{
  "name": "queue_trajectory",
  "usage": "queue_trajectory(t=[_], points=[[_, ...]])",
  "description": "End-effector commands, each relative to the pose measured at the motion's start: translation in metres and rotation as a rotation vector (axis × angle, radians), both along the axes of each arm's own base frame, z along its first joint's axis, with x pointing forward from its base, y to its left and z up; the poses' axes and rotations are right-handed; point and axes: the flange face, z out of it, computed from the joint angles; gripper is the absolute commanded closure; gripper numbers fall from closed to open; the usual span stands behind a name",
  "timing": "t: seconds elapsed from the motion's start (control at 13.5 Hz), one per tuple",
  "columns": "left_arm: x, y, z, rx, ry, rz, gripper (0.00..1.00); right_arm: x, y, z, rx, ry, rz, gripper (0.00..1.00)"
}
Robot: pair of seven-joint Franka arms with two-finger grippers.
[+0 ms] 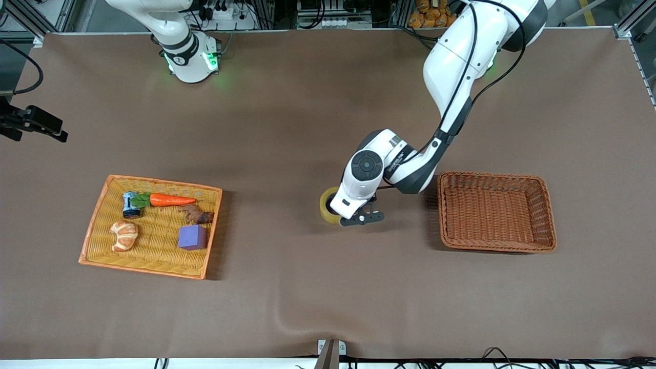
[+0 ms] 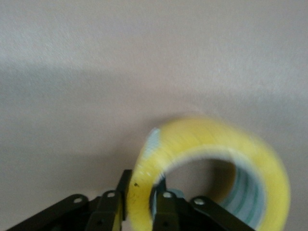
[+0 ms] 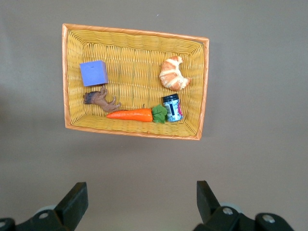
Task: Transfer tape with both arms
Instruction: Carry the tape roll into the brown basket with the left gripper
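The yellow tray (image 1: pixel 95 220) lies nearest the front camera, toward the right arm's end of the table; it carries a croissant (image 1: pixel 124 236), a purple cube (image 1: pixel 192 237), a carrot (image 1: pixel 171 200), a small can (image 1: pixel 131 204) and a brown toy figure (image 1: pixel 196 215). The brown basket (image 1: pixel 543 215) sits toward the left arm's end, with nothing visible in it.

The tape (image 1: pixel 326 205) lies flat mid-table, between tray and basket. The left gripper (image 2: pixel 138 204) is down at it — the left wrist view shows the fingers (image 2: pixel 111 208) clamped on the roll's wall, one outside, one inside the core. The roll appears to be at or just off the cloth; which, I cannot tell.

The right gripper (image 3: pixel 139 202) hangs over the table beside the tray, jaws wide apart, holding nothing; that arm waits.

Judgement: the step in hand is the left arm's carry of the roll to the brown basket. To do it well, confirm the pinch is seated deep on the wall — a shallow bite on a smooth ring may let it swing or slip. Lift straight until clear of the cloth, then travel level, clearing the basket rim before lowering.
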Motion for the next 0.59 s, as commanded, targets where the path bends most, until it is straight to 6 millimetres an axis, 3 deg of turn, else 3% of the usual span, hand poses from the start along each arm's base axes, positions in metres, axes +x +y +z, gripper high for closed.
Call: queue_trajectory(t=[0.0, 0.22, 0.37, 0.52], points=[[0.025, 0.032, 0.049, 0.025, -0.037, 0.051, 1.00, 0.005, -0.001, 0.001, -0.009, -0.017, 0.010, 0.00], [0.041, 0.073, 0.111, 0.068, -0.031, 0.072, 1.00, 0.004, 0.000, 0.001, -0.007, -0.016, 0.012, 0.00], [0.058, 0.118, 0.156, 0.069, -0.047, 0.072, 1.00, 0.004, 0.000, -0.001, -0.007, -0.015, 0.012, 0.00], [0.073, 0.167, 0.185, 0.078, -0.047, 0.083, 1.00, 0.005, -0.002, 0.000, -0.007, -0.021, 0.009, 0.00]])
